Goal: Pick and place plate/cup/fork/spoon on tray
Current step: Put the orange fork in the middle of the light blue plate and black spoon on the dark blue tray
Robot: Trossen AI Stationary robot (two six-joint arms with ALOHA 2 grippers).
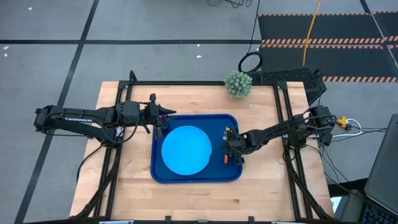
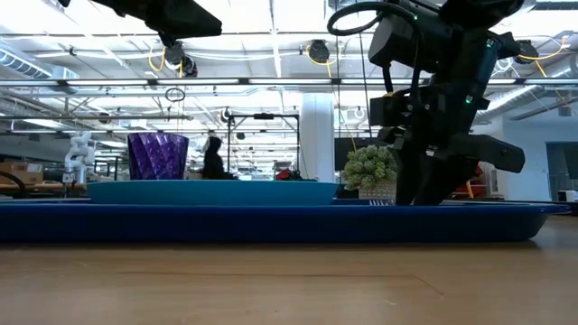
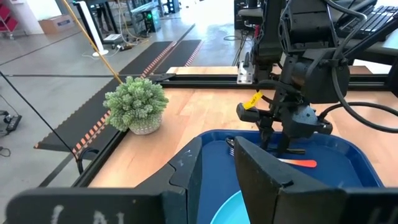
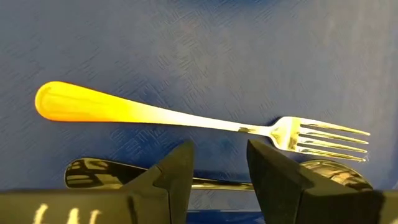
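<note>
The dark blue tray [image 1: 196,180] lies mid-table. The light-blue plate [image 1: 186,149] rests flat on its left half. The purple cup [image 2: 158,155] stands upright at the tray's far-left corner. My left gripper [image 3: 219,142] is open and empty, raised above that corner [image 1: 160,122]. The orange-handled fork [image 4: 155,115] and the dark spoon [image 4: 93,174] lie side by side on the tray floor by its right rim. My right gripper [image 4: 219,146] is open, low over the middle of the spoon [image 1: 232,148]. I cannot tell whether its fingers touch the spoon.
A small potted plant [image 1: 238,84] stands at the table's far edge. A dark keyboard [image 1: 289,76] lies at the far right corner. Bare wood [image 1: 199,199] shows between the tray and the near edge.
</note>
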